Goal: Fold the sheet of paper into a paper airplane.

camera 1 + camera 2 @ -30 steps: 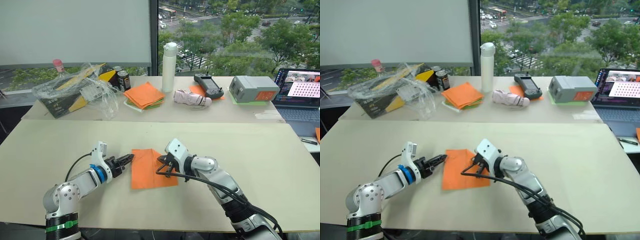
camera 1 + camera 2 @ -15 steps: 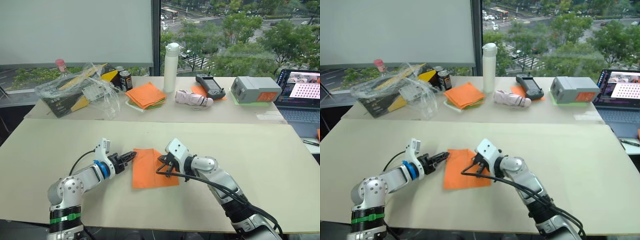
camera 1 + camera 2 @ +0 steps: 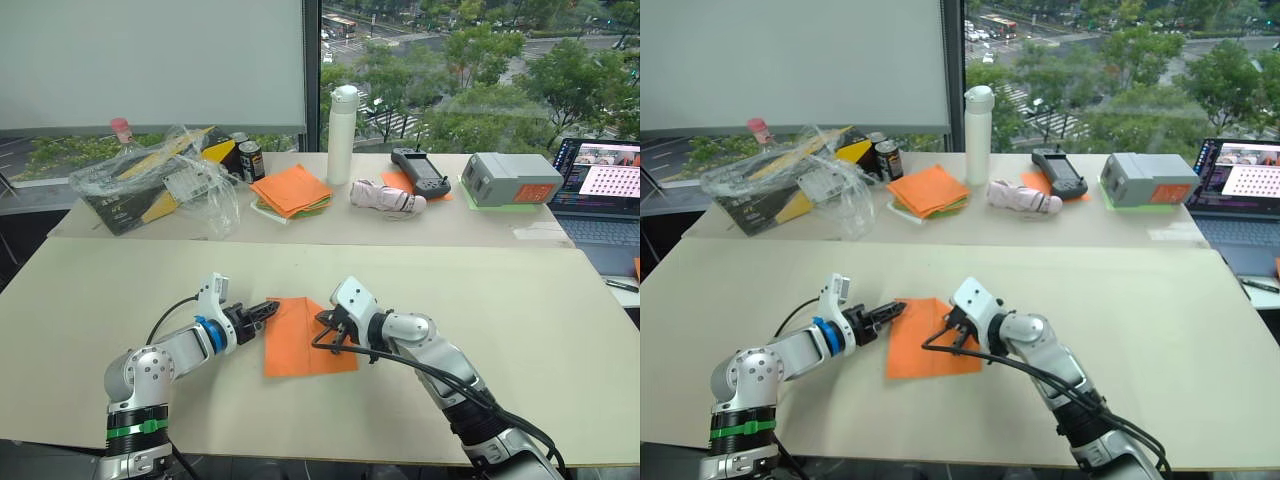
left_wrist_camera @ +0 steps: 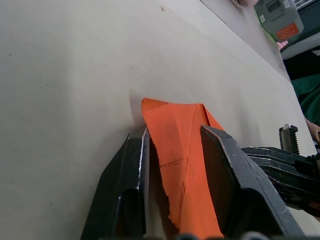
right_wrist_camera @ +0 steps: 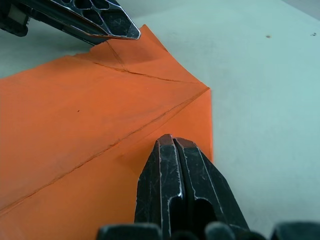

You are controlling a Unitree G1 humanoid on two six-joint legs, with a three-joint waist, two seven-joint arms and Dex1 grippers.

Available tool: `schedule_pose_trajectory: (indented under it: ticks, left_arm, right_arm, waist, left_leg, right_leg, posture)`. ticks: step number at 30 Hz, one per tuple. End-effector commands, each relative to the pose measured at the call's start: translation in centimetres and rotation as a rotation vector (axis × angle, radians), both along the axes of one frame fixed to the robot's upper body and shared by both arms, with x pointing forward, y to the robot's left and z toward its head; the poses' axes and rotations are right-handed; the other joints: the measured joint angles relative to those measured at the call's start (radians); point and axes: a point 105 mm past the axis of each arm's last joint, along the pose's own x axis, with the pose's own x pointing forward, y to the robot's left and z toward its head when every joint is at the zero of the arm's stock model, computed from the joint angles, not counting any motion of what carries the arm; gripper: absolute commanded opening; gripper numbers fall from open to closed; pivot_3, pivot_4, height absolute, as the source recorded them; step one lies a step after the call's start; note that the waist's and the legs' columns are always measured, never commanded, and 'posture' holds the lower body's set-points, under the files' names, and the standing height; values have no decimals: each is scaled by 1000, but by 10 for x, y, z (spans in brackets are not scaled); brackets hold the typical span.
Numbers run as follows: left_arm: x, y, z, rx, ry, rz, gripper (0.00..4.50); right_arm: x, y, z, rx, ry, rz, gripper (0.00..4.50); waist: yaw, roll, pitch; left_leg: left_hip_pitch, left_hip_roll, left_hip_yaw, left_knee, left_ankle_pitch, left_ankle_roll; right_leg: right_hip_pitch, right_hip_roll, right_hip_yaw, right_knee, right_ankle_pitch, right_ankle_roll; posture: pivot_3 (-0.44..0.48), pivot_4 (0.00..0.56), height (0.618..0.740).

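The sheet of paper [image 3: 305, 337] is lying on the near tabletop [image 3: 520, 330] between the two hands, partly folded, with crease lines showing. The left hand [image 4: 172, 150] is sitting with its fingers apart, straddling the raised far-left corner. The right hand [image 5: 176, 150] is pressing down on the sheet near its right edge, fingers together. The paper looks thin, light and floppy, likely to slide or crumple, so gripping that lifted corner while the other hand is pinning seems wisest.

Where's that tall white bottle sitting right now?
The white bottle stands upright on the far table by the window, between the stack of orange sheets on its left and the black handheld controller on its right.
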Motion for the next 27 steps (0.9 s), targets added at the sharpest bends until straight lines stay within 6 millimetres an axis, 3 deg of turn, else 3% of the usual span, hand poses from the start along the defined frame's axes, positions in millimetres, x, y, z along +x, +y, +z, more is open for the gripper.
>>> schedule_pose_trajectory:
  ticks: [1,3,4,16,27]
  left_arm:
    - [-2,-6,0,-6,-3,-26,828]
    - [-2,-8,3,-7,-13,-37,165]
    - [-2,-9,4,-6,-16,-42,50]
    - [-3,-15,28,120,-139,-91,50]
    - [-7,-21,32,557,-331,-233,50]
  right_arm:
    - [-2,1,-1,6,9,-2,0]
    - [-2,1,-1,6,8,-3,0]
    - [-2,1,-1,5,8,-3,0]
    - [-3,2,-2,7,11,-5,0]
    - [-4,4,-2,13,12,-3,0]
  waist:
    - [0,0,0]
    - [-1,0,0]
    - [-1,0,0]
    - [-2,0,0]
    - [-4,0,1]
  left_leg:
    - [0,0,0,0,0,0]
    - [0,0,0,0,0,0]
    - [-1,0,0,0,0,0]
    - [-1,0,0,0,0,0]
    - [-1,0,0,-1,0,0]
  right_leg:
    - [0,0,0,0,0,0]
    - [0,0,0,0,0,0]
    - [-1,0,0,0,0,0]
    - [-1,0,0,0,0,0]
    - [-2,0,0,-1,0,0]
  posture:
    - [0,150,740]
    - [0,150,740]
    - [0,150,740]
    - [0,150,740]
    - [0,150,740]
